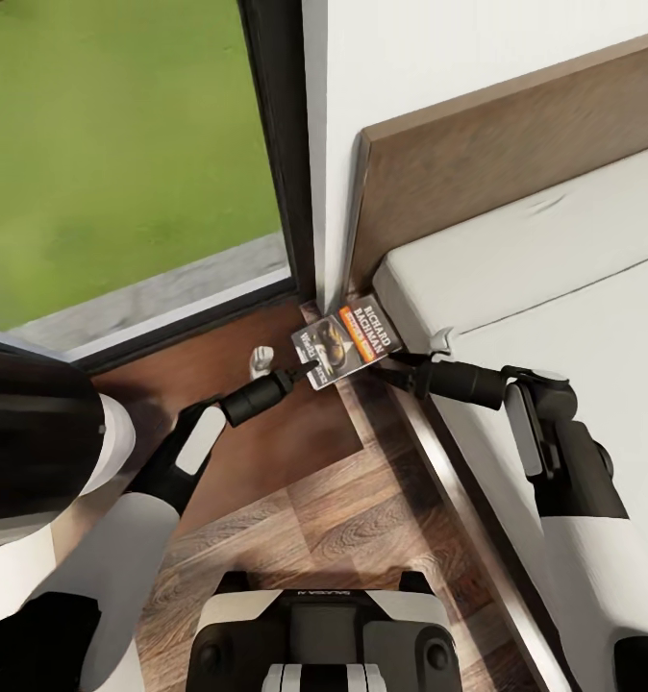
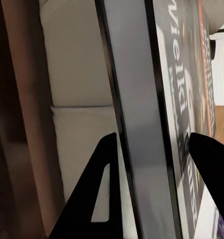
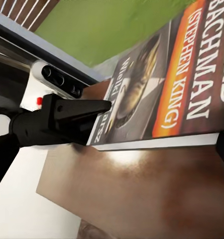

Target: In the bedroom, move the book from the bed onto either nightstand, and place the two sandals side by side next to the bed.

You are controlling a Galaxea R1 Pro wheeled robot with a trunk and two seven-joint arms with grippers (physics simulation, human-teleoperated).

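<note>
Book held between both arms over the nightstand corner, so a bad release could tip it off.

You have the book (image 1: 347, 340) pinched at one short edge by the left fingers (image 1: 303, 371), clamped on it with the cover running straight out ahead of them. The right fingers (image 1: 389, 365) sit at its opposite edge; you cannot tell whether they are closed on it. The book hangs above the nightstand (image 1: 266, 432), just beside the bed (image 1: 555, 288) and its headboard (image 1: 478, 163). If both arms pull at once, it may twist or slip free. Let go while it is tilted and it could slide past the surface edge into the gap by the window (image 1: 122, 144).
</note>
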